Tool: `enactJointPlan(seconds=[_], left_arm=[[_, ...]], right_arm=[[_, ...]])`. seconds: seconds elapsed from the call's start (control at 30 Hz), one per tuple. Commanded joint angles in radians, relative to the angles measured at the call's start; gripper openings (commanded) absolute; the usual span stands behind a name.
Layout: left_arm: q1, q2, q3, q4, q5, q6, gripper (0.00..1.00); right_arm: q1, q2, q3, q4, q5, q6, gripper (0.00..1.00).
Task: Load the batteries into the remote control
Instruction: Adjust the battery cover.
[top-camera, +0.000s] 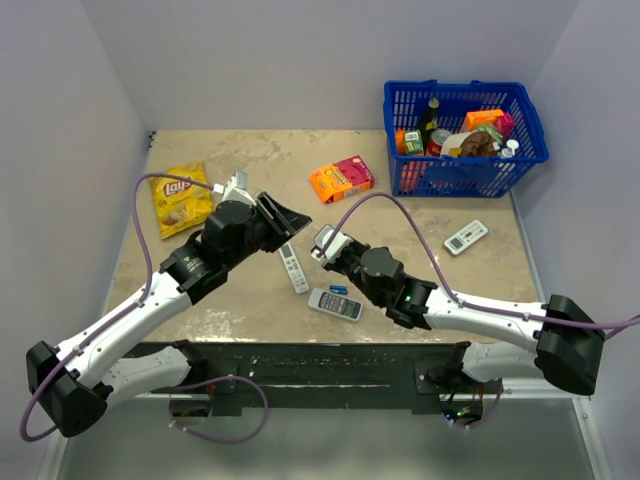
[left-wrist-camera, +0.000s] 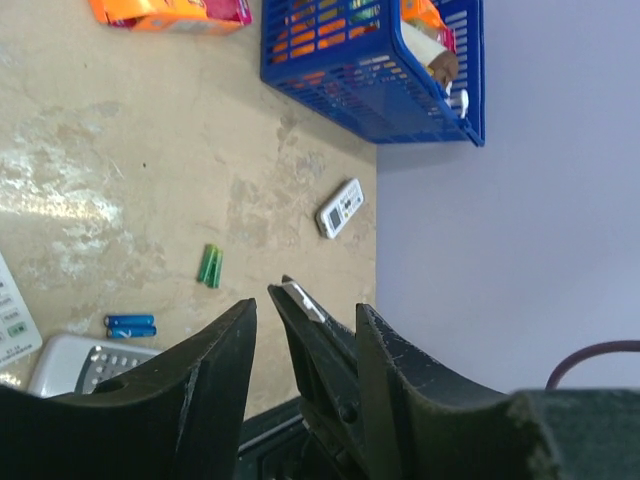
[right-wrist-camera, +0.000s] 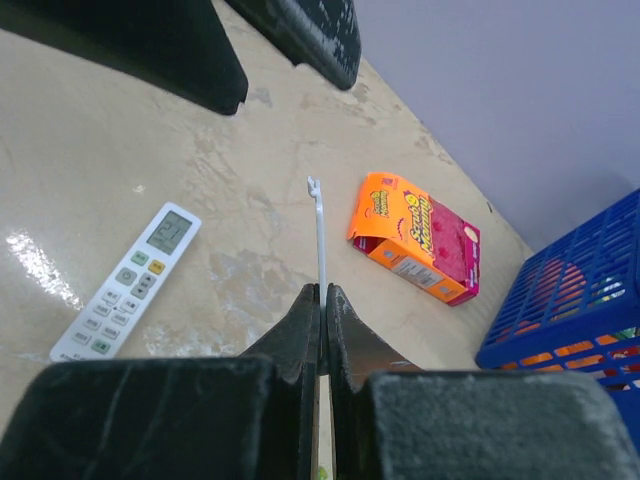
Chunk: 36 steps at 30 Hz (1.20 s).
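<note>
Your right gripper (right-wrist-camera: 322, 290) is clamped tight on a thin white flat piece (right-wrist-camera: 320, 240). It shows edge-on, standing up from the fingertips with a small hook at its tip.

Your left gripper (left-wrist-camera: 305, 308) has its jaws apart. From the left wrist, the right gripper's fingers and the white piece (left-wrist-camera: 303, 297) sit in the gap, with daylight on the left side. Nothing is held there.

From above, both grippers meet over mid-table, left (top-camera: 290, 222) and right (top-camera: 322, 240) just beside each other.

The slim white remote (top-camera: 294, 267) lies flat on the table (top-camera: 250, 160) directly below them, well in from every edge.

- Near side: a wider grey remote (top-camera: 334, 304) close to the front edge, with a blue pair of batteries just behind it.
- A green pair of batteries (left-wrist-camera: 210, 265) lies alone on bare surface.
- Right edge: a small remote with a display (top-camera: 466, 236), near the side wall.
- Far right corner: a blue basket (top-camera: 465, 135).
- Far centre: an orange box (top-camera: 341, 178).
- Left side: a chip bag (top-camera: 183, 197).

There is bare table between the box and your grippers. You can pick out the dark blue batteries from the left wrist and from above.
</note>
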Motion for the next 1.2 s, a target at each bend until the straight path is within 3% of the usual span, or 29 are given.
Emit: enactJointPlan(seconds=[0.0, 0.43, 0.7, 1.17], left_arm=[[0.003, -0.028, -0.021, 0.017, 0.095, -0.064, 0.48], [0.006, 0.019, -0.059, 0.135, 0.157, -0.180, 0.43], [0.016, 0.021, -0.076, 0.103, 0.155, -0.228, 0.38], [0.042, -0.002, -0.141, 0.131, 0.183, -0.299, 0.17]], right_arm=[[0.015, -0.006, -0.010, 0.118, 0.031, -0.067, 0.00], [0.064, 0.050, -0.020, 0.213, 0.071, -0.157, 0.00], [0.097, 0.086, -0.030, 0.267, 0.127, -0.205, 0.00], [0.177, 0.165, -0.071, 0.481, 0.284, -0.368, 0.00]])
